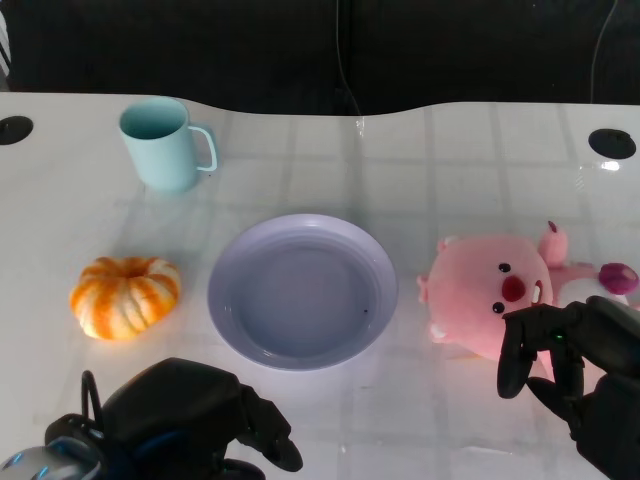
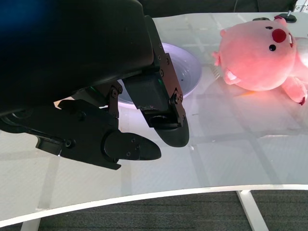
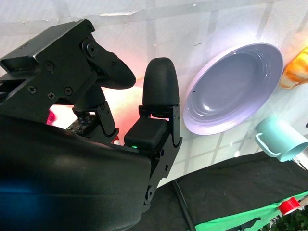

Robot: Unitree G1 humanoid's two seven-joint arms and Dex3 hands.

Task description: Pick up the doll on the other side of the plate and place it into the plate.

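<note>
Pink doll [image 1: 495,295] lying on the white table [image 1: 450,160], just beside the right rim of the plate [image 1: 302,291], not on it. Face turned up, long axis running roughly left to right, head end toward the plate, small limbs trailing off toward the table's right side.

Right hand [image 1: 575,365] far nearer: hovering just in front of the doll on the robot's side, fingers [image 1: 515,350] apart and bent, tips overlapping the doll's near edge in the head view. Nothing held; contact with the plush not certain, though the right wrist view shows pink glowing just behind the spread fingers [image 3: 161,84], so very close. Plate also visible there, beyond the fingers.

Left hand [image 1: 195,415] low at the near edge, in front of the plate's left part, well apart from the doll, holding nothing, fingers [image 2: 163,113] bent and apart in the left wrist view.

Judged from this: a grasp for the right hand, reaching a little further away from the body and closing across the doll's short width, then carrying it leftward over the rim. Soft, round body likely to squash and slip if pinched only at the edge.

Orange pumpkin [image 1: 125,296] left of the plate and a pale blue mug [image 1: 165,145] behind it, both clear of that path.
</note>
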